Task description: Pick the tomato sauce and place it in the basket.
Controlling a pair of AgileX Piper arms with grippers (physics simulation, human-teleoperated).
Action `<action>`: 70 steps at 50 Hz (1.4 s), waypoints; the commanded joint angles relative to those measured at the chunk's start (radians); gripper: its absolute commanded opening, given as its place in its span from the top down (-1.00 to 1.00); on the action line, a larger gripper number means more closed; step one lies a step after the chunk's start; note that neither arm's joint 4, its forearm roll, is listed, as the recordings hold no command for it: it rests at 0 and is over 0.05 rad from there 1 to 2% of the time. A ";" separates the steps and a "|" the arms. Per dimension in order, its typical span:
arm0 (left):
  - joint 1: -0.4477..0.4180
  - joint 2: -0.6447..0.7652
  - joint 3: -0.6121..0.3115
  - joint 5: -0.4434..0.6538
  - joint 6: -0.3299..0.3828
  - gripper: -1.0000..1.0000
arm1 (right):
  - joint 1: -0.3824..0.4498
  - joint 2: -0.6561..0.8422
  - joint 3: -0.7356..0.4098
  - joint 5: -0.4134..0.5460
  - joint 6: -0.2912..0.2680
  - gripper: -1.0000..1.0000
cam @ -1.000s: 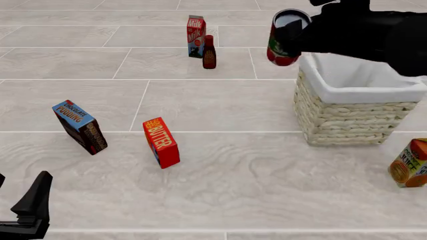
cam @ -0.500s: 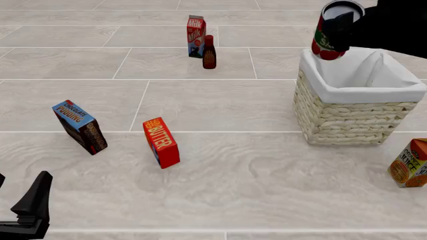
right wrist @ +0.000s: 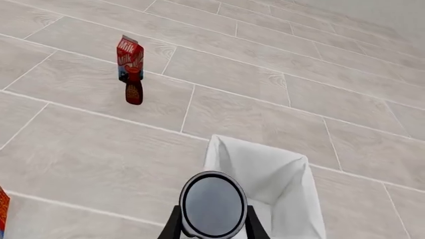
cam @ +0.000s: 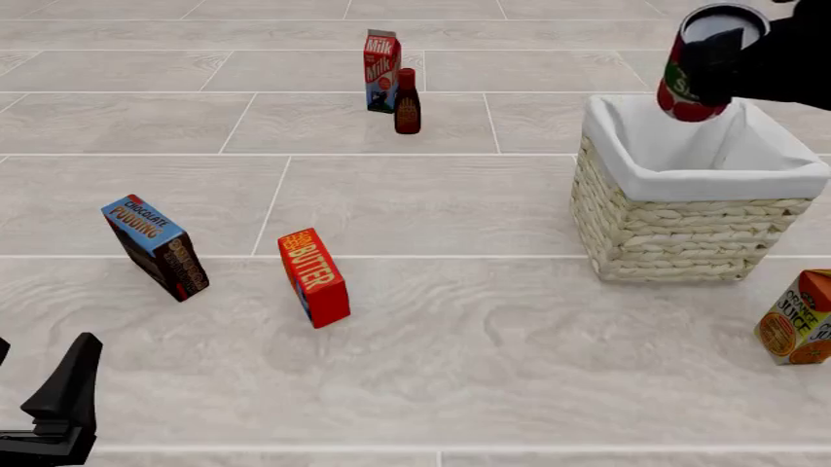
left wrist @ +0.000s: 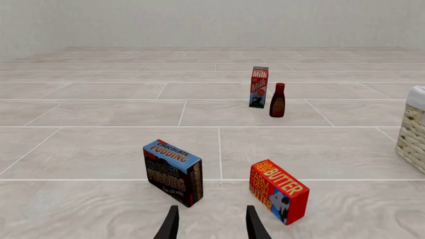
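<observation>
The tomato sauce [cam: 698,68], a small red can with a green band and a dark metal top [right wrist: 213,203], hangs tilted in the air over the basket. My right gripper [cam: 722,56] is shut on it, its fingers [right wrist: 174,224] pressing both sides of the can. The basket [cam: 682,226] is woven beige wicker with a white cloth lining [right wrist: 265,169]; it stands at the right, directly under the can. My left gripper [left wrist: 211,228] is open and holds nothing, low at the near left corner [cam: 58,409].
A milk carton [cam: 380,70] and a dark bottle with red cap [cam: 408,101] stand at the back. A chocolate pudding box [cam: 156,246] and a butter box [cam: 314,277] sit at the near left. An orange juice carton [cam: 800,318] leans at the right edge.
My right gripper carried the can rightward, from left of the basket's rim to above its opening. The left arm stayed still.
</observation>
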 commanded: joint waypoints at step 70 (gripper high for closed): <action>0.000 0.000 0.000 0.000 0.000 -1.00 | -0.171 0.246 -0.094 -0.097 0.042 1.00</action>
